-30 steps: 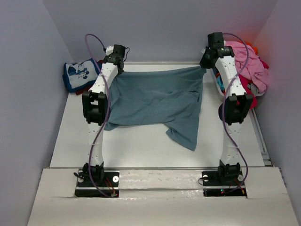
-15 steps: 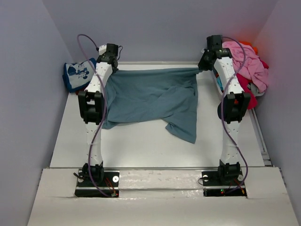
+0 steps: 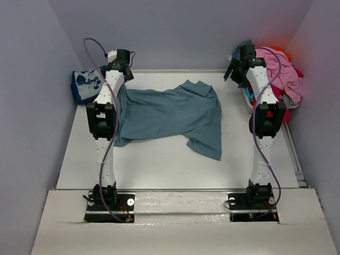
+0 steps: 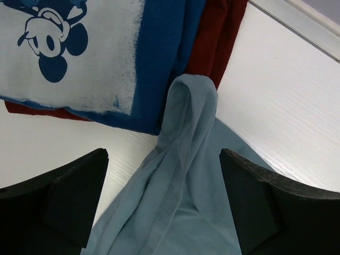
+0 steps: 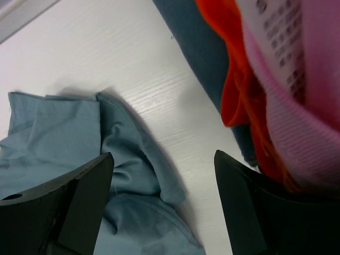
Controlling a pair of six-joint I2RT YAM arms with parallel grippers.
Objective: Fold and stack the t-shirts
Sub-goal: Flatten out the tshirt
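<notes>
A plain slate-blue t-shirt [image 3: 170,114] lies rumpled on the white table [image 3: 159,159], its far edge bunched near the back. My left gripper [image 3: 118,71] hovers open over the shirt's far-left corner [image 4: 186,122], and the cloth runs loose between the wide jaws of the left gripper [image 4: 164,164]. My right gripper [image 3: 236,66] stands open at the back right. In its wrist view the right gripper [image 5: 162,159] holds nothing, and the shirt's dropped corner [image 5: 122,154] lies below. A folded blue t-shirt with white cartoon print [image 4: 106,64] rests on a dark red one [image 4: 220,37].
The folded stack [image 3: 87,85] sits at the back-left table edge. An unfolded heap at the back right holds pink [image 3: 284,71], orange [image 5: 239,79], red [image 3: 281,114] and teal [image 5: 196,48] shirts. Grey walls close in on three sides.
Both grippers went from shut to open and let go of the slate-blue shirt's far edge. The stretched edge sagged, and the right corner fell leftward onto the table. The left arm moved slightly left, and the right arm moved slightly down.
</notes>
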